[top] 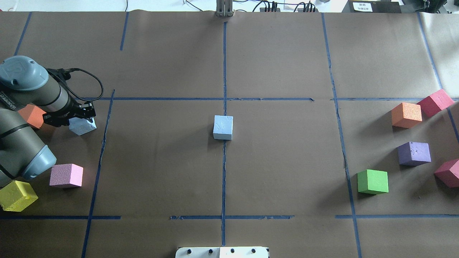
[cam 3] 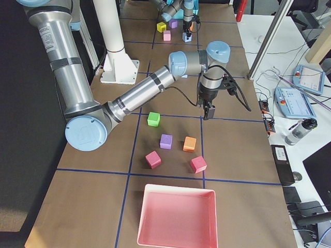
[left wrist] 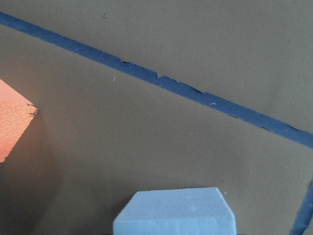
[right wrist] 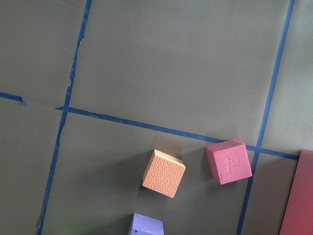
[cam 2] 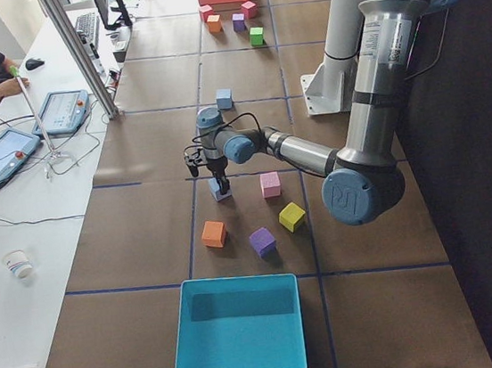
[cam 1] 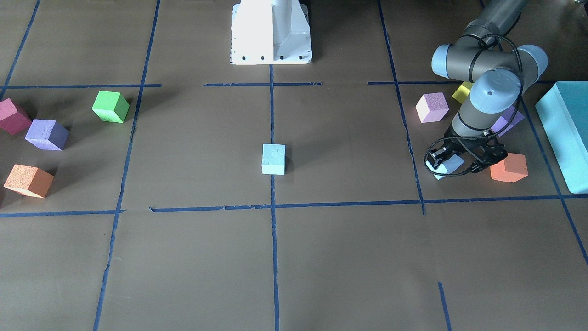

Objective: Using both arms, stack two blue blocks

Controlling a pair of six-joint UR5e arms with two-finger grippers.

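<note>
One pale blue block (cam 1: 273, 158) sits alone at the table's centre on the middle tape line; it also shows in the overhead view (top: 223, 127). My left gripper (cam 1: 442, 162) is closing on the second blue block (top: 84, 126), low over the table on my left side. That block fills the bottom of the left wrist view (left wrist: 176, 213). My right gripper (cam 3: 208, 111) shows only in the exterior right view, hanging above the table beyond the cubes on my right; it is open.
An orange cube (cam 1: 509, 168), a pink cube (cam 1: 432, 107), a yellow cube (cam 1: 461, 92) and a purple cube (cam 1: 507, 120) crowd my left gripper. A turquoise box (cam 1: 567, 133) lies beyond them. Green (top: 373, 181), purple (top: 414, 153), orange (top: 406, 114) and red cubes lie on my right.
</note>
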